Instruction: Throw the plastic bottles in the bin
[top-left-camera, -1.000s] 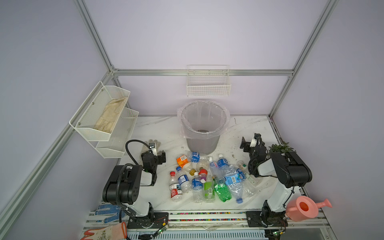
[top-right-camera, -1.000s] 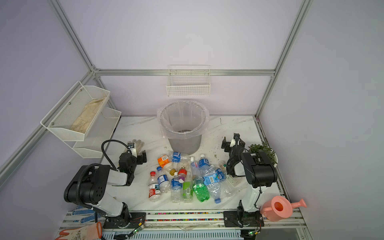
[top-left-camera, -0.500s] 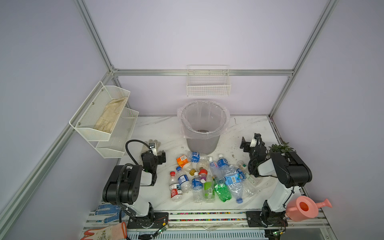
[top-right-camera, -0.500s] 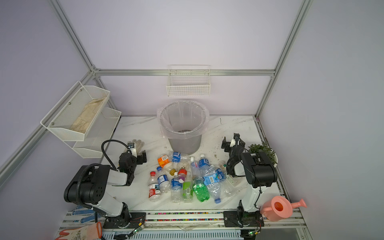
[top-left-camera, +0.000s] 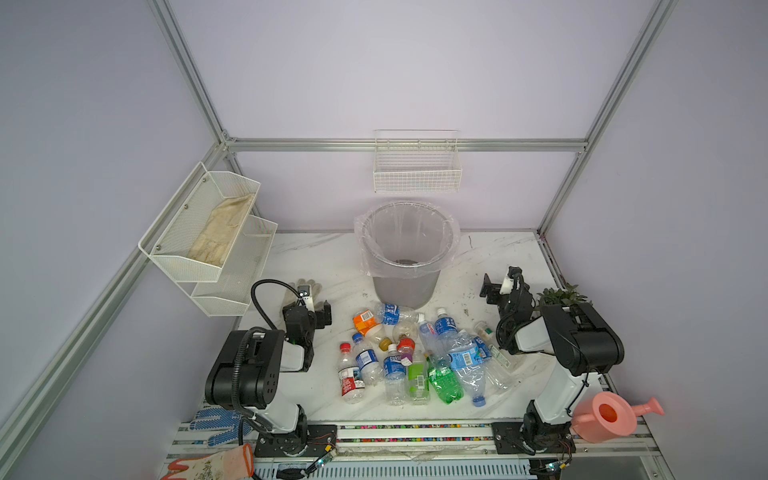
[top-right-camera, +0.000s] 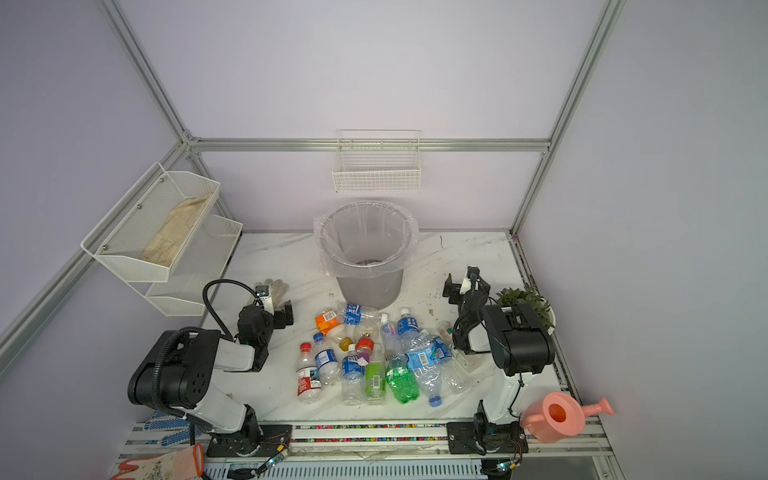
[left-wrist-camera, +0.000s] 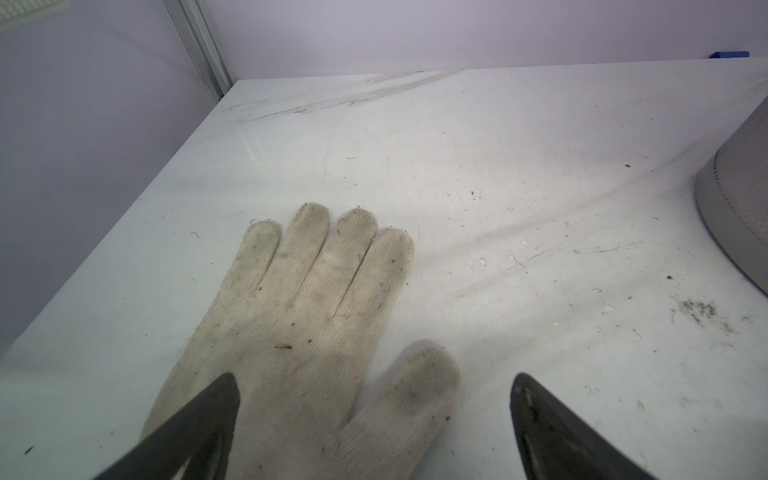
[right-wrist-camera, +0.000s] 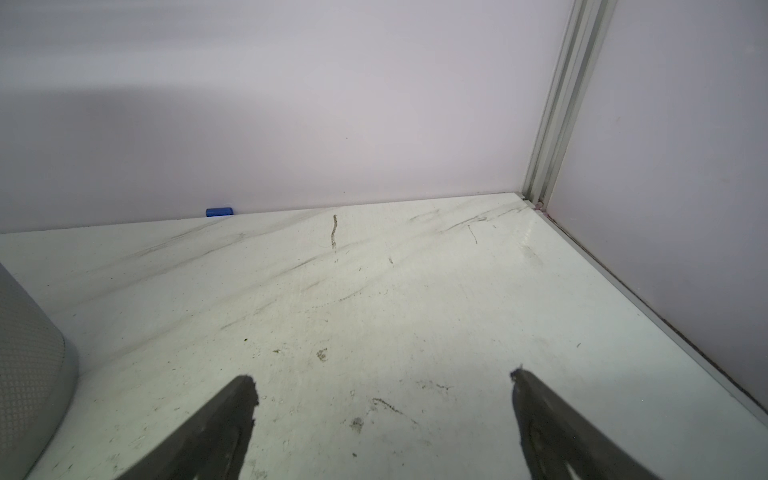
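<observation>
The plastic bottles (top-left-camera: 395, 368) are lying in a loose heap at the front middle of the table (right-wrist-camera: 374, 291), in both top views between the two arms and just in front of the bin (top-left-camera: 405, 266). None of them is sitting in either gripper.

The left gripper (left-wrist-camera: 374, 380) is hanging low over a white glove (left-wrist-camera: 299, 316), its jaws standing wide apart with nothing between them. In the left wrist view one of its dark fingers (left-wrist-camera: 199, 428) is overlapping the glove's cuff side, though it may be hovering rather than touching; the angle is too shallow to say. The bin's grey wall (left-wrist-camera: 735, 199) is showing at the edge of that view, and no bottle is appearing there at all.

The right gripper (right-wrist-camera: 382, 376) is pointing toward the far right corner, jaws spread fully and holding nothing, with only bare, scuffed table between them. The bin's wall (right-wrist-camera: 29, 365) is edging into this wrist view too. In both top views the heap is lying mostly behind both sets of fingertips, toward the arm bases.
</observation>
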